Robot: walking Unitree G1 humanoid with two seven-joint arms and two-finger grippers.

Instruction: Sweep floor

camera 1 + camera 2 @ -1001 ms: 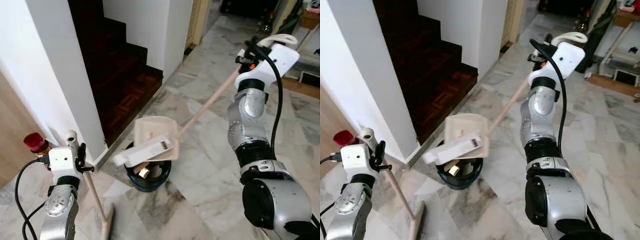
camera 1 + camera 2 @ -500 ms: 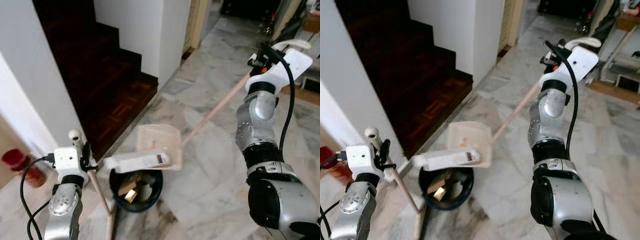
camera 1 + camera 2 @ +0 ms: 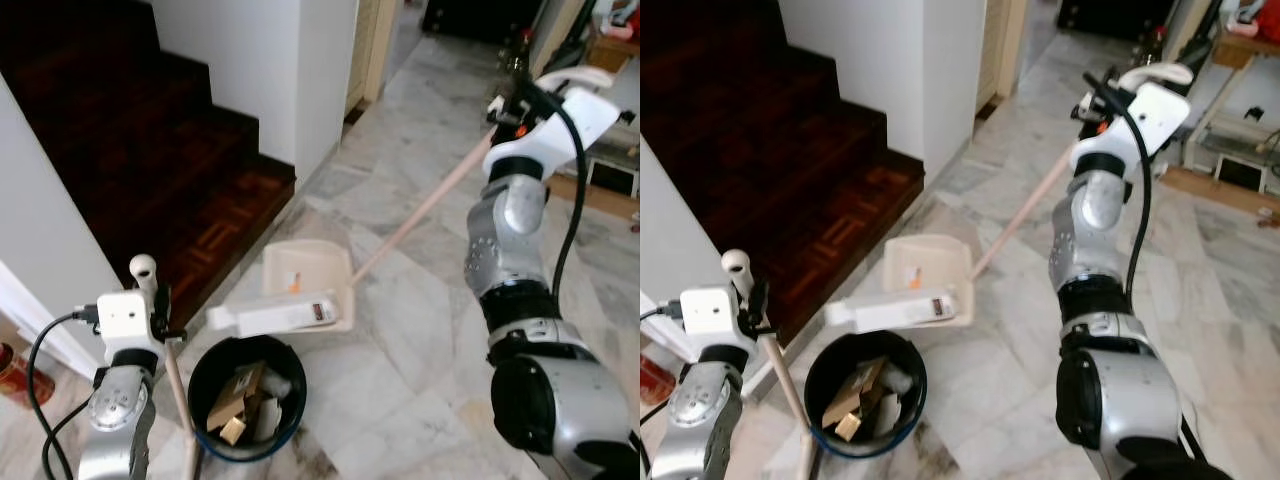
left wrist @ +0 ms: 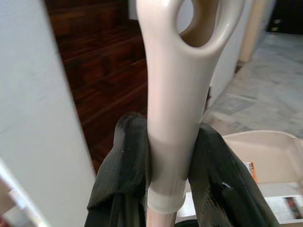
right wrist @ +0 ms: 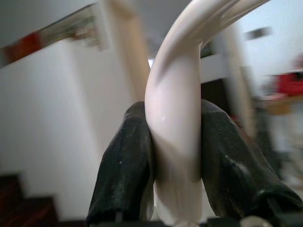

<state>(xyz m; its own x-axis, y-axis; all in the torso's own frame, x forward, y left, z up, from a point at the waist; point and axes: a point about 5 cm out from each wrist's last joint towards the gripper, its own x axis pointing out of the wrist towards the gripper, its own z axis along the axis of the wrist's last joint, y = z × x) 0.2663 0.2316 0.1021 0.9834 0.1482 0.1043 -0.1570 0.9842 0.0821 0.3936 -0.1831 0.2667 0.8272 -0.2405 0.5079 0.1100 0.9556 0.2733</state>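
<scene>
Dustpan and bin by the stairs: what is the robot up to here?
The robot is sweeping up. Its right gripper is shut on the long handle of the dustpan, which hangs over the marble floor just beyond a black bin that holds scraps. A bit of debris lies in the pan. The left gripper is shut on the broom handle, and the broom stands beside the bin. Dark wooden stairs lie beyond.
</scene>
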